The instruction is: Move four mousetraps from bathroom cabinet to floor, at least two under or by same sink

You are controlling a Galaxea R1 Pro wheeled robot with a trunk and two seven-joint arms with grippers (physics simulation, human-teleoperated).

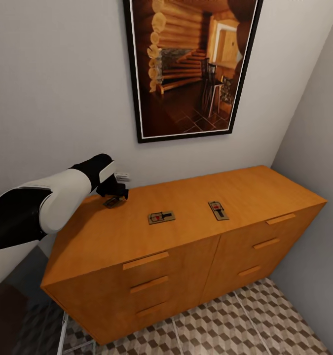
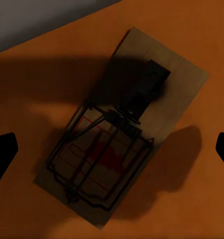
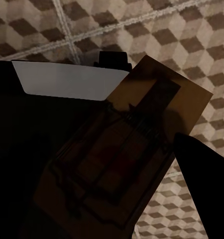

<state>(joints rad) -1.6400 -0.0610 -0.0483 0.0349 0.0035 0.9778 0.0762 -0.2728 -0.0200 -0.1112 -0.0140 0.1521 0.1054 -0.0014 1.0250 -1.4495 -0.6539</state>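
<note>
Three mousetraps lie on top of the orange-brown cabinet (image 1: 245, 190): one near the middle (image 1: 161, 217), one further right (image 1: 218, 210), and one at the back left (image 1: 112, 201). My left gripper (image 1: 118, 193) hovers just above that third trap. In the left wrist view the same mousetrap (image 2: 127, 124) lies flat between the spread fingertips (image 2: 3, 152), and the left gripper (image 2: 114, 148) is open. My right gripper (image 3: 117, 164) is shut on another mousetrap (image 3: 142, 144), held above the cube-patterned bathroom floor (image 3: 181, 40).
A large framed picture (image 1: 191, 64) hangs on the wall behind the cabinet. A side wall (image 1: 314, 148) stands close to the cabinet's right end. Patterned floor (image 1: 265, 315) runs in front of the drawers, with thin chrome bars (image 1: 62, 330) at the lower left.
</note>
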